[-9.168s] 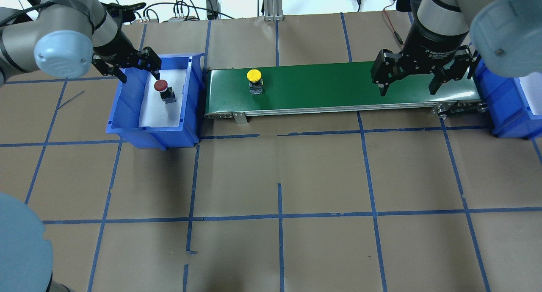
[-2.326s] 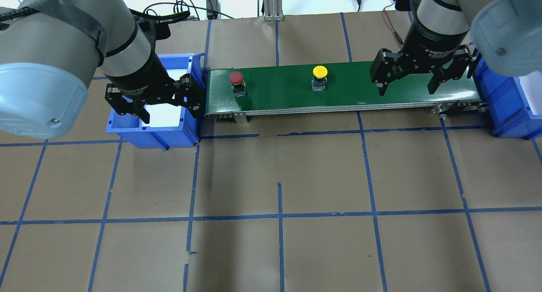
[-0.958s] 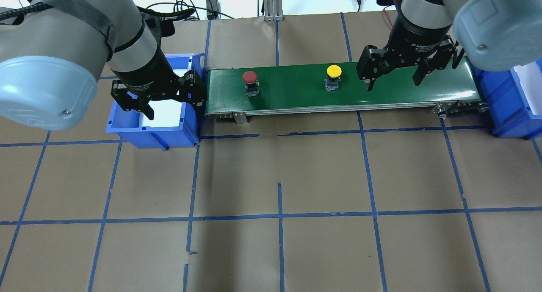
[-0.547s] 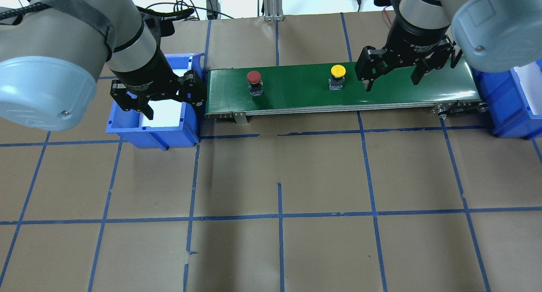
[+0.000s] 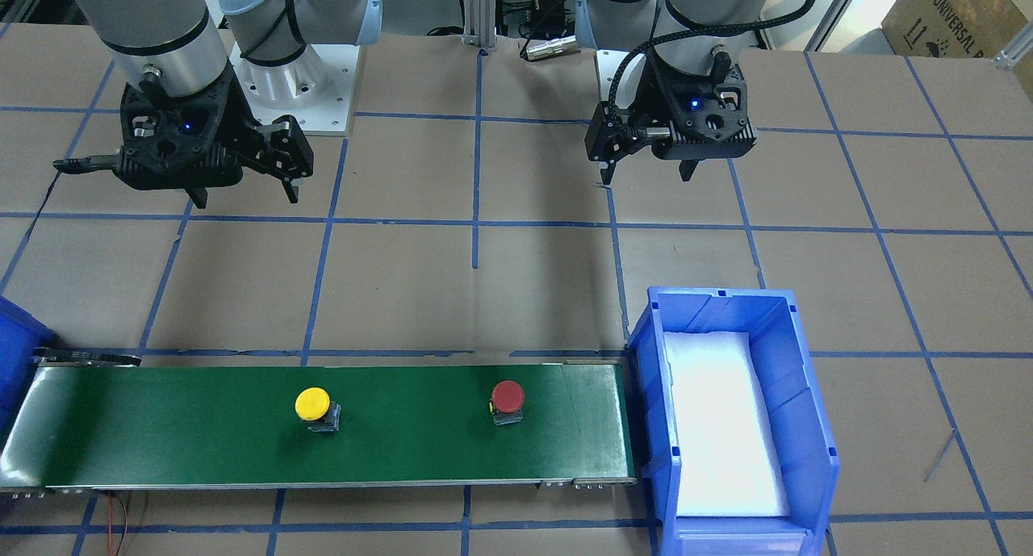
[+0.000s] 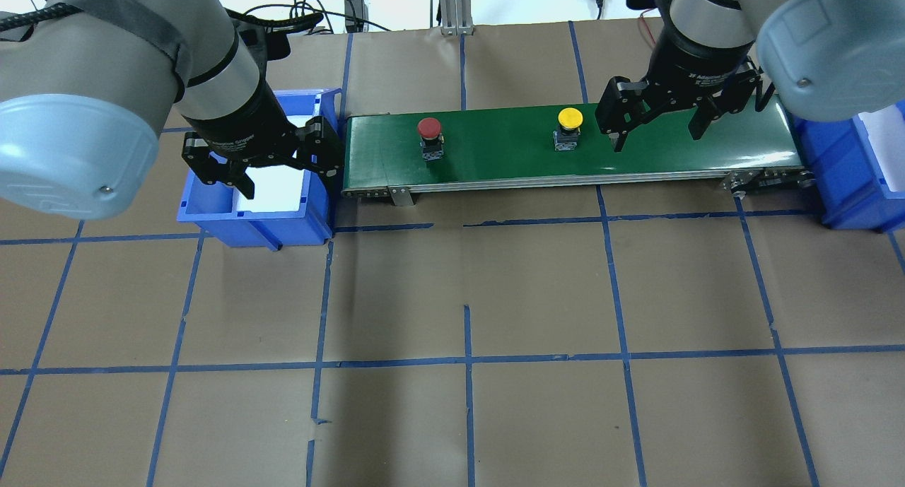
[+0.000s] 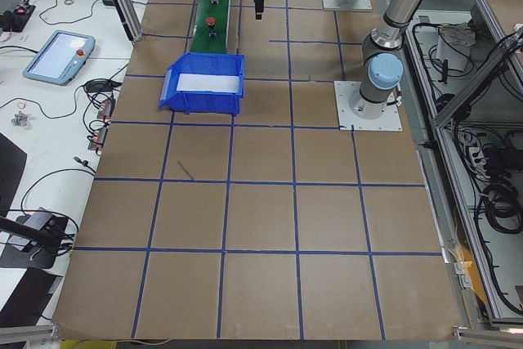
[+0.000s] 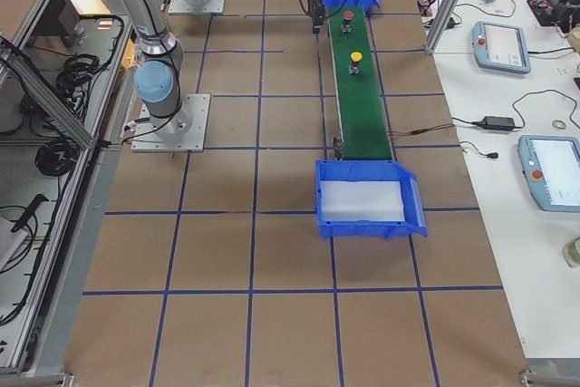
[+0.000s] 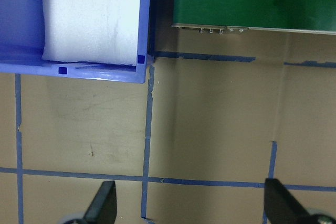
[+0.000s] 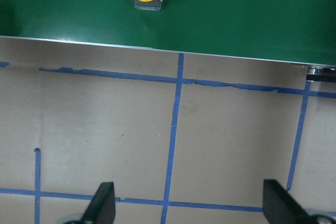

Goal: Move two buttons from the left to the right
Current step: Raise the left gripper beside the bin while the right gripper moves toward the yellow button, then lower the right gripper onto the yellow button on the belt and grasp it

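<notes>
On one long green conveyor belt: two push-buttons, one yellow-capped, one red-capped; two blue plastic bins at its ends; two black two-finger grippers.

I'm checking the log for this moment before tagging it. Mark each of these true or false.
1. Both buttons sit on the green belt. True.
2. The yellow button is in the right hand. False: it stands on the belt, beside that open hand.
3. The red button lies in the left blue bin. False: it is on the belt.
4. The left hand is open and holds nothing. True.
</notes>
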Motion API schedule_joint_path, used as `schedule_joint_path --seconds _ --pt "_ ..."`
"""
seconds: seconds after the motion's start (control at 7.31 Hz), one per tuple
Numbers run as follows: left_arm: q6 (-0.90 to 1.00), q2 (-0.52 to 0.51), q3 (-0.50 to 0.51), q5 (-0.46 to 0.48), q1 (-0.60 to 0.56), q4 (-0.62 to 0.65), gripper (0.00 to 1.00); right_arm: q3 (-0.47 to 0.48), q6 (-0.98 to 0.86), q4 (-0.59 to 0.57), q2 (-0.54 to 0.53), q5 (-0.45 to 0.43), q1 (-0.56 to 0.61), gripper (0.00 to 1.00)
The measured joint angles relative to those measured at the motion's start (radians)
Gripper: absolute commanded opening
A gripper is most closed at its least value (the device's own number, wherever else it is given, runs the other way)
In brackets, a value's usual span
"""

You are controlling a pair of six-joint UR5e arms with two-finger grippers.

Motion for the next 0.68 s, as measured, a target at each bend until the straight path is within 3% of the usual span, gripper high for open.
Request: schedule_joint_path --seconds 0.27,0.68 --pt "-0.001 -0.002 0.0 0.014 0.0 -0.002 1.0 -0.006 -0.072 -0.042 0.028 0.005 -0.101 1.0" --pt "-0.001 -0.005 0.0 0.017 0.0 -0.002 1.0 -0.037 -0.189 -0.216 0.226 0.018 -0.184 1.0"
